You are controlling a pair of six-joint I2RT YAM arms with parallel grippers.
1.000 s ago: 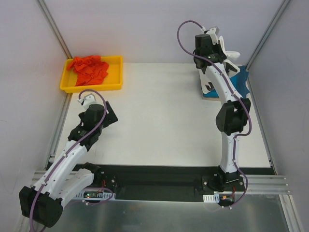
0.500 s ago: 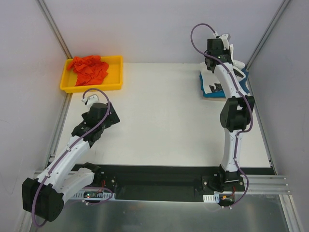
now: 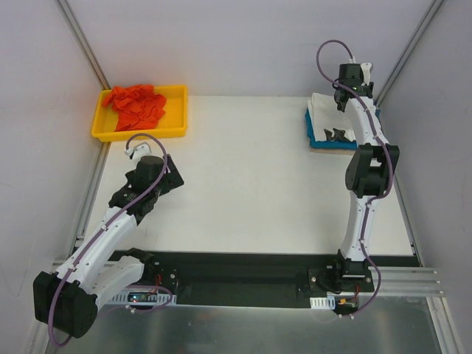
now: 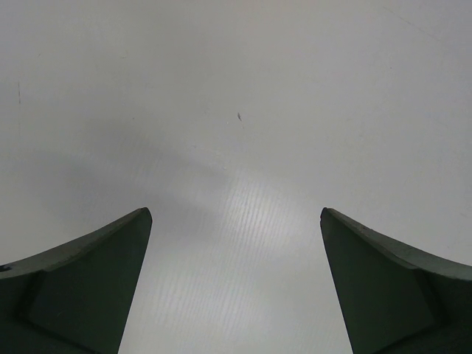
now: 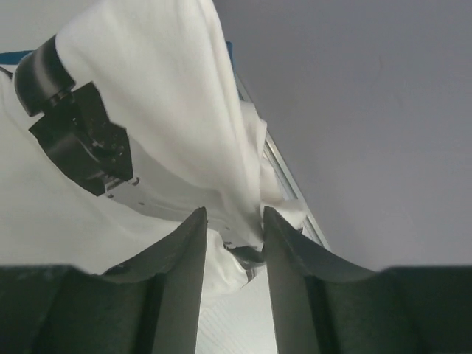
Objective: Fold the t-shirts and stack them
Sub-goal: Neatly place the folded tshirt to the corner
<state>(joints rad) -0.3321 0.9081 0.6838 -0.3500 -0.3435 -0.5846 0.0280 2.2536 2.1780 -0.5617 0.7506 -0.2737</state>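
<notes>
Teal-blue t-shirt beneath the right hand: largely covered by the white t-shirt. Whether the hand grips the white fold between its fingers: undetermined.

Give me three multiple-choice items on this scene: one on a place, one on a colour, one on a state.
1. Where is the orange-red t-shirt?
A. draped over an arm
B. crumpled in the yellow tray
C. folded at the near edge

2. What colour is the shirt under the white t-shirt?
A. yellow
B. black
C. teal-blue

3. How is the left gripper?
A. open, nothing between its fingers
B. shut on cloth
C. shut on the tray's rim

Answers: B, it lies bunched inside the tray. C, the teal-blue t-shirt shows its edge beneath the white one. A, its fingers stand wide apart over bare table.
</notes>
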